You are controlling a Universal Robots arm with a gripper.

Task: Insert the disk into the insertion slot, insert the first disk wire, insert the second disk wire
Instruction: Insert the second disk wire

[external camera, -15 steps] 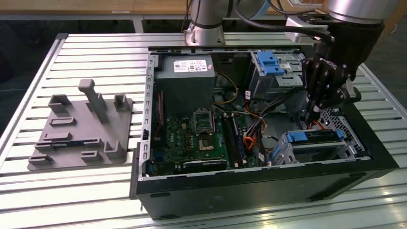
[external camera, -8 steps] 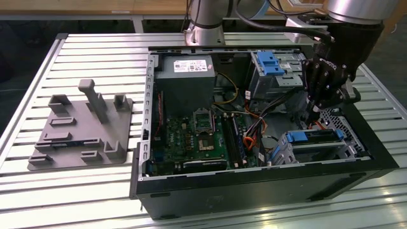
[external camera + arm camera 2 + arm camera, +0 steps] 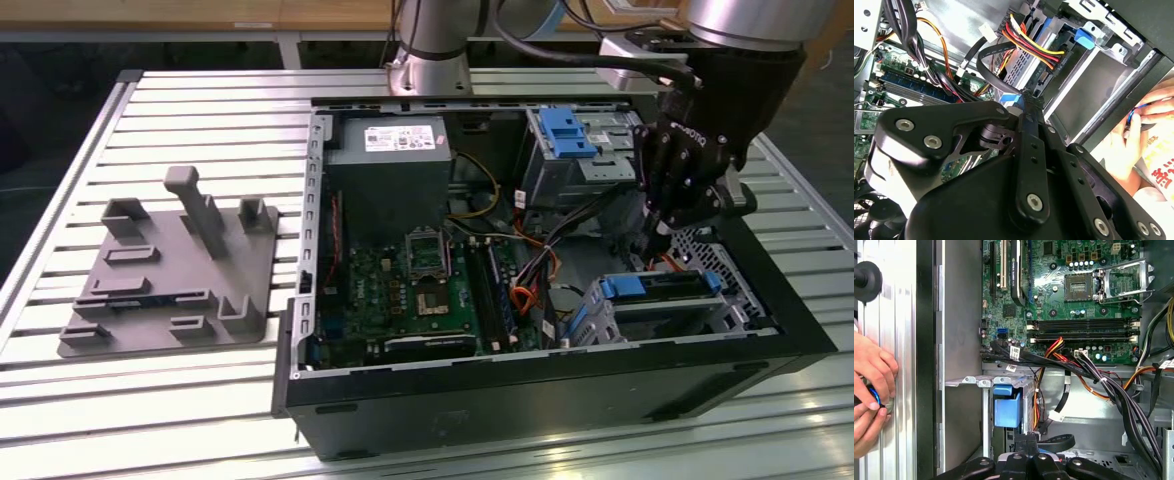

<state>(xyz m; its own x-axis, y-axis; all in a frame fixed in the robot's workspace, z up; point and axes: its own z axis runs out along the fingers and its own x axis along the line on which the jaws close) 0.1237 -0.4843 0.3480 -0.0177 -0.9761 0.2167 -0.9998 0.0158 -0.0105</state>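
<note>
Blue-framed disk [image 3: 657,287] sits in insertion slot [image 3: 663,318], at open case's corner on exterior view's right. We see gripper [image 3: 658,238] poised just above slot's rear; in second wrist view fingers [image 3: 1030,107] meet at small connector near disk's back edge, perhaps pinched on it, though we cannot tell. We judge disk rigid, fairly heavy, best held by plastic frame; wires [image 3: 1026,42] limp, light, best held at plug. Room tight: perforated slot walls, cable bundle, case wall [image 3: 956,340] close by. Person's hands [image 3: 871,390] rest outside case.
</note>
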